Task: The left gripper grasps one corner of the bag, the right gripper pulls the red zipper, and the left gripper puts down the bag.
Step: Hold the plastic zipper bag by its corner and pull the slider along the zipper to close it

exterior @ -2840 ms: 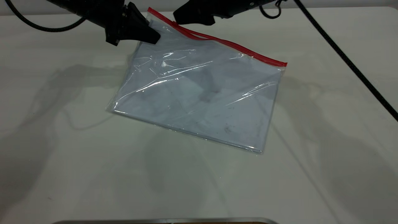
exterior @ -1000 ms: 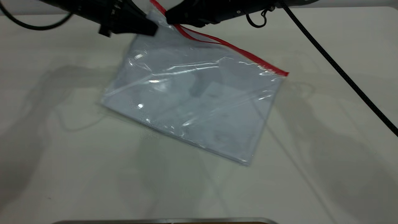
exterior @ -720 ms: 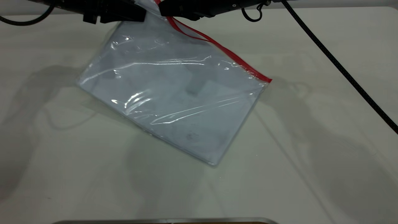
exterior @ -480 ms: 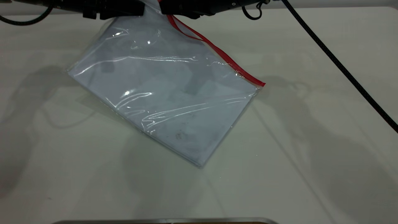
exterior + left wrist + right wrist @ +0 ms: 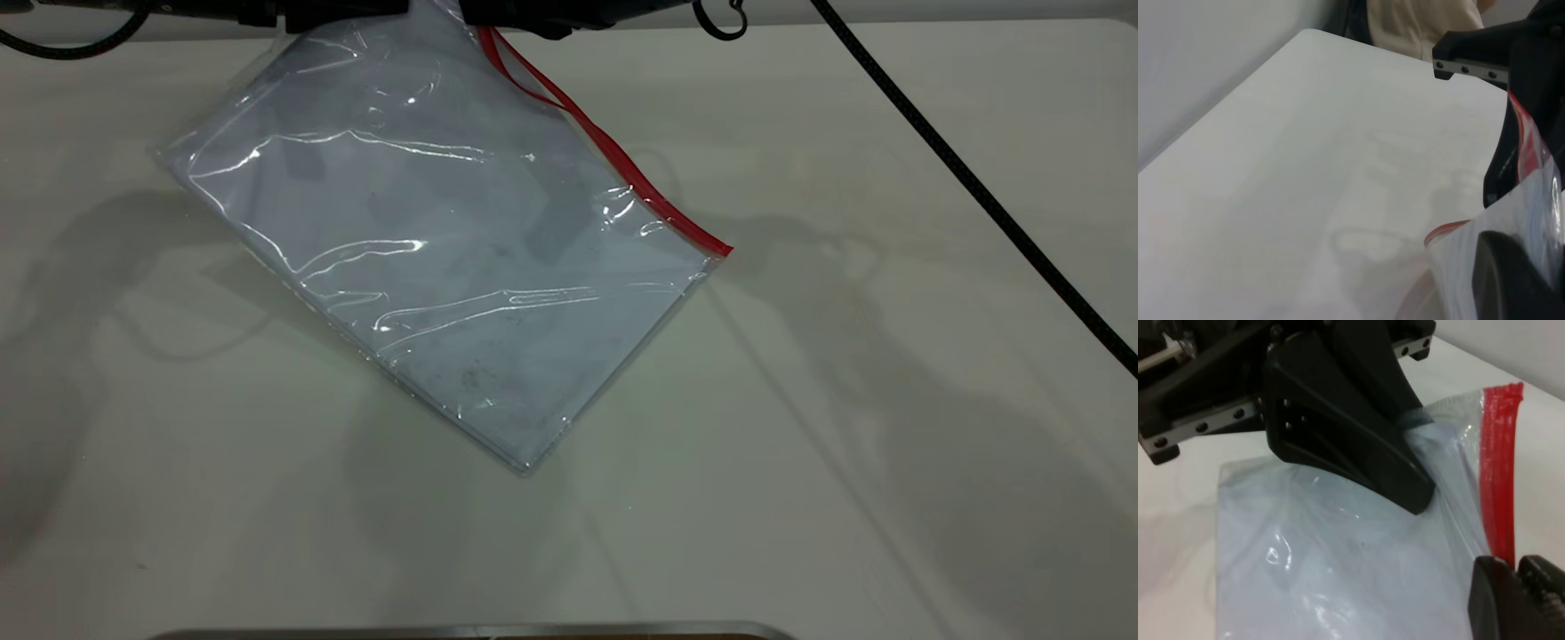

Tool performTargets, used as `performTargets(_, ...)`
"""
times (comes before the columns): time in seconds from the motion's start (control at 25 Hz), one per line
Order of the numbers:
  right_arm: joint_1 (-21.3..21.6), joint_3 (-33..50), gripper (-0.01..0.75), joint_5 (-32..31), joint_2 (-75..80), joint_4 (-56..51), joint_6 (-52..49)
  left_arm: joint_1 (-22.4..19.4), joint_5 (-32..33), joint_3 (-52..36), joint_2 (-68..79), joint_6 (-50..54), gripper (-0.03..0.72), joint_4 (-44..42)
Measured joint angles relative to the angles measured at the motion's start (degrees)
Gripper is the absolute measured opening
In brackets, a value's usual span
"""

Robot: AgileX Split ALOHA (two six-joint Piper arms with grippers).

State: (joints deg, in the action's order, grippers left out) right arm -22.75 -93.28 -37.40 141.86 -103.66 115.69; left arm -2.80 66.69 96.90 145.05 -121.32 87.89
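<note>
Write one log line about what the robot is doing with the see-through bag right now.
left gripper: shut on bag corner, bag lifted | right gripper: shut on red zipper | zipper partly open near the grippers

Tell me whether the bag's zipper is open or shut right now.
Partly open: near the right gripper the red zipper splits into two strands; toward the lower corner it runs as one strip on the bag.

Table [image 5: 889, 444] open front & right; bag [image 5: 444, 267] hangs mid-left, braided cable [image 5: 978, 191] crosses far right.

The large clear plastic pouch [image 5: 444, 267] hangs tilted over the pale table [image 5: 889, 444], between two black grippers above.
</note>
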Motion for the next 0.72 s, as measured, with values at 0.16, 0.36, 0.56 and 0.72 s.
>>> performTargets(0.16, -0.06, -0.06, 0.036, 1.12, -0.32, 0.00, 3.01, 0.00, -0.51, 0.00, -1.38, 0.00, 0.052, 0.00)
performTargets(0.36, -0.06, -0.32, 0.037, 1.24, -0.40, 0.00, 4.14, 0.00, -1.04, 0.00, -3.66, 0.00, 0.052, -0.52)
performTargets(0.56, -0.06, -0.56, 0.038, 1.04, 1.04, -0.04, 4.31, -0.17, -1.79, -0.11, -5.31, 0.00, 0.052, -1.66)
performTargets(0.72, 0.55, 0.21, 0.038, 4.65, 3.50, -0.04, 4.31, -1.75, -2.24, -0.11, -7.14, 0.12, 0.052, 0.34)
